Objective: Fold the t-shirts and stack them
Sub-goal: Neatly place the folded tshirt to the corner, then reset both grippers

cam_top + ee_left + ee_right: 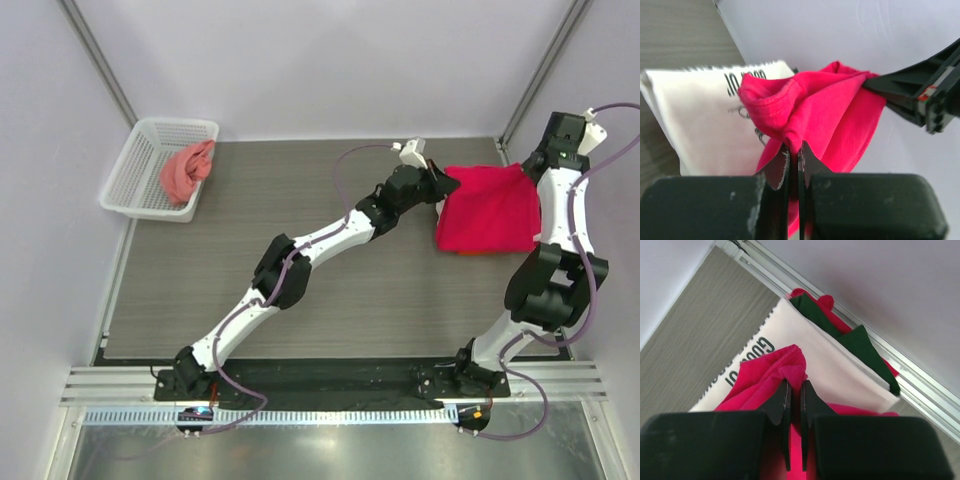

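A crimson t-shirt (490, 208) hangs from my grippers at the back right of the table, above a stack. My left gripper (441, 184) is shut on a bunched bit of its left edge (790, 112), fingertips pinching the cloth (795, 147). My right gripper (530, 166) is shut on a fold of the same shirt (770, 372) at its far right corner, and its black fingers (920, 95) show in the left wrist view. Beneath the crimson shirt lies a white t-shirt with black lettering (700, 115) (835, 370), then a dark green one (860, 347) and a red one (826, 302).
A white plastic basket (140, 150) stands at the back left corner, holding a crumpled orange-pink shirt (187, 172). The white back wall and a metal rail (920, 385) run close behind the stack. My left arm stretches diagonally across the grey tabletop (220, 250).
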Controlling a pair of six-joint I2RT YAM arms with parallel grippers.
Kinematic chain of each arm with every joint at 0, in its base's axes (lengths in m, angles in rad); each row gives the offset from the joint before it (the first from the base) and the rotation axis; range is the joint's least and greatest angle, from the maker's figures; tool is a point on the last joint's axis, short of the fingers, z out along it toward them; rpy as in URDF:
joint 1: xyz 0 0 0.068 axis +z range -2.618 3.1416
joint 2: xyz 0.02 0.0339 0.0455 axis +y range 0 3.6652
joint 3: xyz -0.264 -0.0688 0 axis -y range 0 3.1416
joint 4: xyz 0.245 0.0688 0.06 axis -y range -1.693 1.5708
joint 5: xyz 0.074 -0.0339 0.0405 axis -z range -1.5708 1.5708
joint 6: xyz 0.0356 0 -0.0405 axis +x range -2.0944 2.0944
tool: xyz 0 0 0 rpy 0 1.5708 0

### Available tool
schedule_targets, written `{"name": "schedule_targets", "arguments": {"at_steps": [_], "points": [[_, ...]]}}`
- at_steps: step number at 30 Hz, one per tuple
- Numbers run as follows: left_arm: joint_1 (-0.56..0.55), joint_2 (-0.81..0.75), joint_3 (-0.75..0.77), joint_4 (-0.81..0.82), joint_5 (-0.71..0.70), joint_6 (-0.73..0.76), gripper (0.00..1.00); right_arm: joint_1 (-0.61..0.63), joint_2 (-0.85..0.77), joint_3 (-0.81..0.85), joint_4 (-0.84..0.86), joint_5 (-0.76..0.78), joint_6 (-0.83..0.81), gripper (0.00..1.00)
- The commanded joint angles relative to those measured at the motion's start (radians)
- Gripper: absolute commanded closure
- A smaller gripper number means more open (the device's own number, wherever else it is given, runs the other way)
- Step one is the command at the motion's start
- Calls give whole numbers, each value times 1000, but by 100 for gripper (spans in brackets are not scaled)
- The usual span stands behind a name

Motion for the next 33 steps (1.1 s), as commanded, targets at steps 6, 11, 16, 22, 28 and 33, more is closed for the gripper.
{"name": "schedule_targets", "arguments": {"at_steps": [6, 11, 16, 22, 28, 33], "points": [[30, 179, 214, 147, -229, -76, 97, -11, 237, 255, 113, -82, -5, 97], [56, 188, 179, 105, -285, -76, 0, 4, 421, 438, 44, -68, -23, 12], [90, -36, -55, 84, -248, 10, 0, 70, 303, 363, 58, 39, -54, 12], [152, -378, -356, 9, -265, 171, 0, 203, 109, 249, 88, 7, -51, 12], [320, -678, -700, -65, -208, 162, 1, 383, 24, 127, 223, -62, -8, 12], [478, -823, -939, -93, -194, 131, 0, 510, -46, -120, 574, -106, 58, 12]]}}
